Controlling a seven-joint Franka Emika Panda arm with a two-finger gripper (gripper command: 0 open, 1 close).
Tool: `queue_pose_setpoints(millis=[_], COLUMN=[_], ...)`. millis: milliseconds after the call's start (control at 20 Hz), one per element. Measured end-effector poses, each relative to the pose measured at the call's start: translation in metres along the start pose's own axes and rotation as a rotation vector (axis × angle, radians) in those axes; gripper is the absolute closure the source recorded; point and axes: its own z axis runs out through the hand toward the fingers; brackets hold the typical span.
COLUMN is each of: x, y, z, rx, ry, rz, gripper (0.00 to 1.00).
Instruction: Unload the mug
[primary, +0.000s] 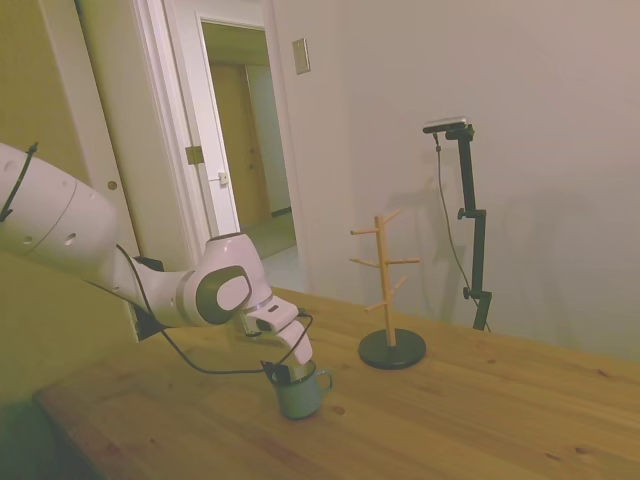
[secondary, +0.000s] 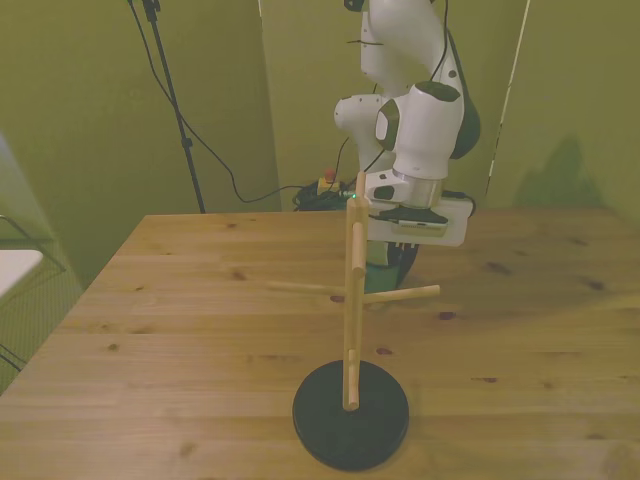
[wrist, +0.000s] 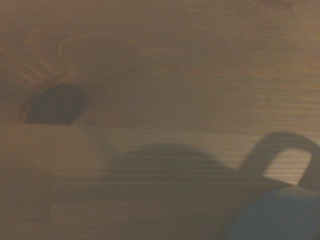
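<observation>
The small blue-green mug (primary: 302, 393) stands upright on the wooden table (primary: 450, 420), to the left of the wooden peg rack (primary: 388, 285), with its handle toward the rack. My gripper (primary: 283, 373) reaches down from the left and is shut on the mug's near rim. In the front view the rack (secondary: 352, 300) stands in the foreground with bare pegs. Behind its pole only a sliver of the mug (secondary: 380, 266) shows under the gripper's hand (secondary: 412, 215). The wrist view shows part of the blurred mug (wrist: 280, 215) and its handle's shadow on the wood.
The rack's round black base (primary: 392, 349) sits about a mug's width to the right of the mug. A dark knot (wrist: 55, 104) marks the wood near the mug. An open doorway (primary: 245, 140) lies behind the table.
</observation>
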Motion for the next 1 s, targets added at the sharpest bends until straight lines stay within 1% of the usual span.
queue_pose_setpoints(millis=[150,700,1000], x=[0.000,0.003,0.004], y=[0.000,-0.001,0.005], z=[0.000,-0.003,-0.014], rx=[0.004,0.008,0.031], ry=[-0.004,0.001,0.020], rz=[-0.016,-0.014,-0.029], gripper=[0.00,0.00,0.00])
